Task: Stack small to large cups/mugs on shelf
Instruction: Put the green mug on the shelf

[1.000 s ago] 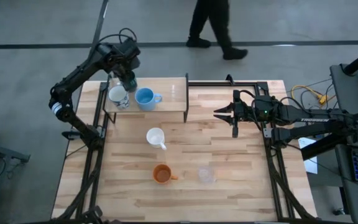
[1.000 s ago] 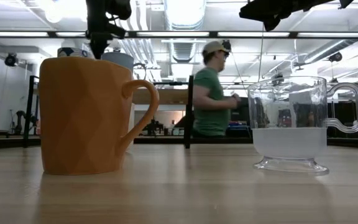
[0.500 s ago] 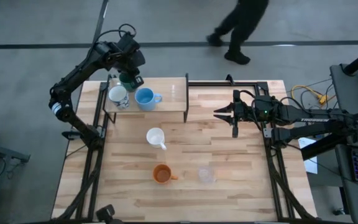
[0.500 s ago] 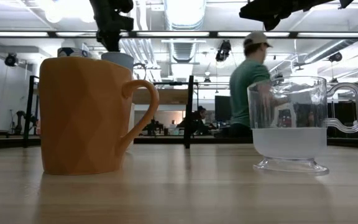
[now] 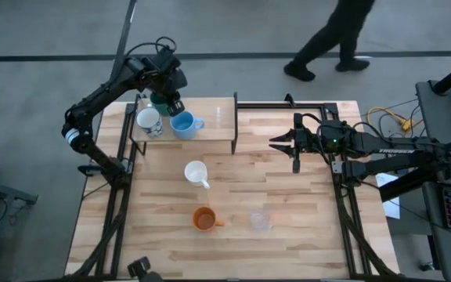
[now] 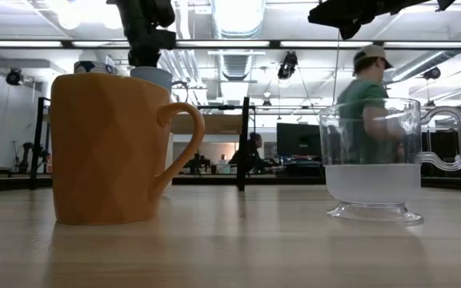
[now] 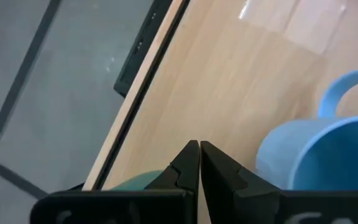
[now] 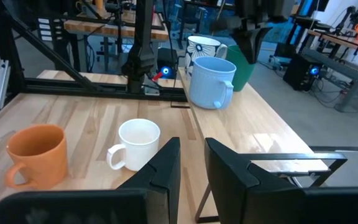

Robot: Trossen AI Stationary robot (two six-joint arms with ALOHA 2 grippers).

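I have the left gripper shut on nothing above the shelf, upper left — ready to stack. My right gripper waits mid-right over the bench, slightly open, holding nothing.

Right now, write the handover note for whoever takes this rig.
Left gripper: shut, empty, over the shelf left end.
Right gripper: empty, slightly open, at the table right side.
On shelf: white cup with a dark pattern, light blue cup, dark green cup, side by side, not nested.
On table: white mug, orange mug, clear cup.
Left: everything still to stack by size.
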